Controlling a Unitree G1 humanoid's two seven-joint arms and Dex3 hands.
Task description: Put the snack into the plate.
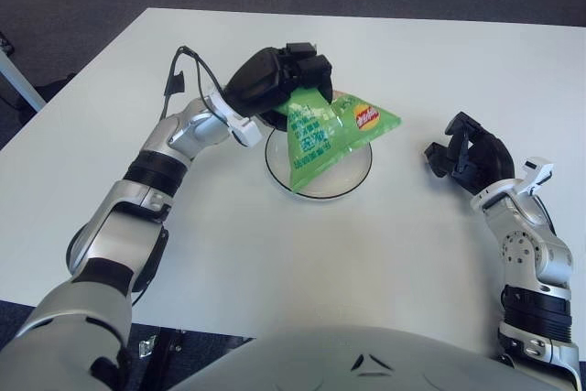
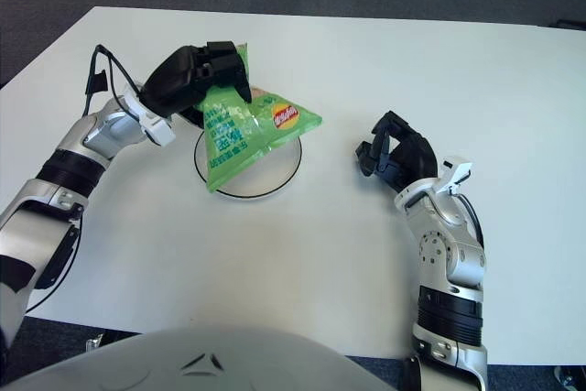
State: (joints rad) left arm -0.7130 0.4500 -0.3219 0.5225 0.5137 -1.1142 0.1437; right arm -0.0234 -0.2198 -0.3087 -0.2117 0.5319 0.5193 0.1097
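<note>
The left robot hand (image 1: 279, 80) sits over the far-left edge of the plate (image 1: 352, 179), fingers clamped on the top corner of the green snack bag (image 1: 325, 130). The bag slopes down from that grip and spreads across the plate, its red-and-yellow logo facing up and its right corner poking out past the plate's right rim. Its lower left corner reaches the near rim, and from the right eye view that tip looks to hang just over the edge. I can't tell whether the bag's underside is already resting on the dish or floating a touch above it.

So where does the task stand? The carrying looks done: the snack is above the plate, covering most of it, and only a curve of the black-rimmed dish shows on the left, near and right sides. What's left, I'd judge, is the letting go: the fingers need to spread so the bag settles flat, then the arm needs to lift clear. The bag is wider than the dish, so I'd expect it to overhang a little wherever it lands.

The right robot hand (image 1: 467, 153) shows well to the right of the plate above the white bench (image 1: 275, 272), fingers curled loosely around nothing, taking no part. Whether it touches the bench I can't say.
</note>
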